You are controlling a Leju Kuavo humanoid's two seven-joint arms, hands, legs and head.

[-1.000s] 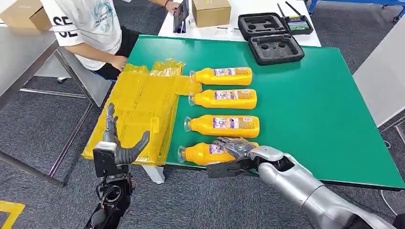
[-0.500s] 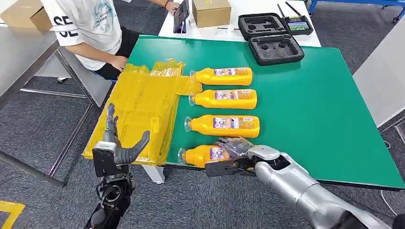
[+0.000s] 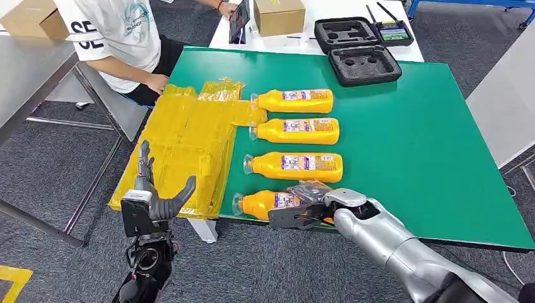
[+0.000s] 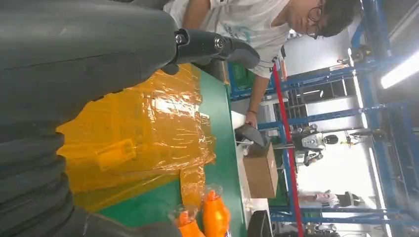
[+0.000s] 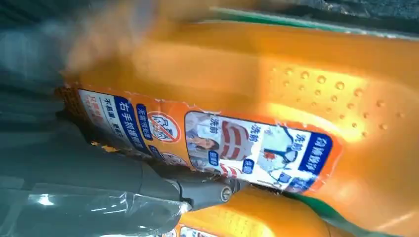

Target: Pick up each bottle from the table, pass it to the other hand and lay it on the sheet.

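I count four orange bottles: one, a second, a third and a fourth, which my right robot hand grips. There is one yellow sheet, one green desk, two cardboard boxes, one open black foam case, and one person.

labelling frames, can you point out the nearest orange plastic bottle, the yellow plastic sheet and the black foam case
nearest orange plastic bottle (image 3: 257, 204), head view, shoulder near its neck
yellow plastic sheet (image 3: 183, 145), head view, its middle
black foam case (image 3: 364, 65), head view, front tray's middle
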